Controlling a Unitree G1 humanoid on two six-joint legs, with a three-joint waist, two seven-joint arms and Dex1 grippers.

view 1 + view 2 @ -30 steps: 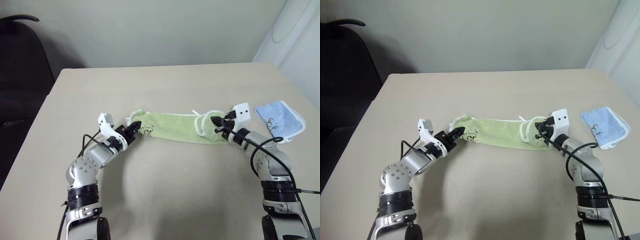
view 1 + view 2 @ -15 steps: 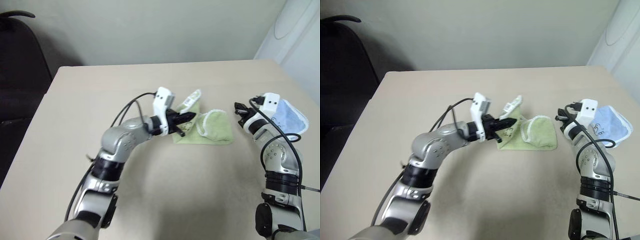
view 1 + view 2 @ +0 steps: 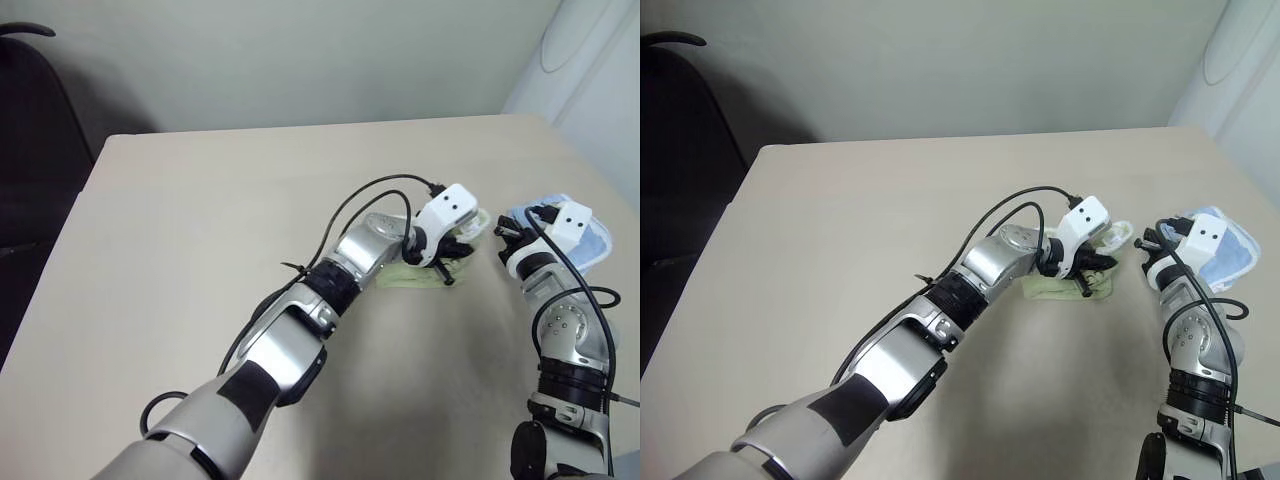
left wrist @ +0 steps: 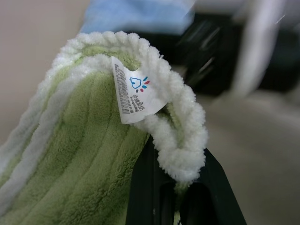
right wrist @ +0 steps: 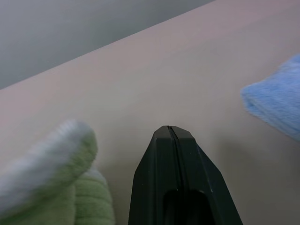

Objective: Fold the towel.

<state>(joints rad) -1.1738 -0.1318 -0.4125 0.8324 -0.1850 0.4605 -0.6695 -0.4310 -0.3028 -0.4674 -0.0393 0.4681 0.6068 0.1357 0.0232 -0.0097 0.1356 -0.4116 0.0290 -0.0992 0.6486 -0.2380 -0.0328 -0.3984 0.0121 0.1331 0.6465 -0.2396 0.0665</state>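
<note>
The light green towel (image 3: 408, 278) lies bunched on the table, its white-edged end with a small printed tag (image 4: 133, 93) lifted over the rest. My left gripper (image 3: 455, 246) has reached across to the right and is shut on that end, and the cloth drapes over its black fingers (image 4: 145, 187). My right gripper (image 3: 503, 232) is shut and holds nothing. It hovers just right of the towel, apart from it, with its closed fingertips (image 5: 171, 132) pointing across the table.
A smaller light blue cloth (image 3: 603, 240) lies right behind my right gripper near the table's right edge. The beige table (image 3: 200, 250) stretches bare to the left. A black chair (image 3: 30, 120) stands off the left side, and a white object (image 3: 590, 70) off the far right.
My left arm swung far to the right, carrying the towel's left end over onto its right end. My right gripper drew away from the towel toward the blue cloth.
</note>
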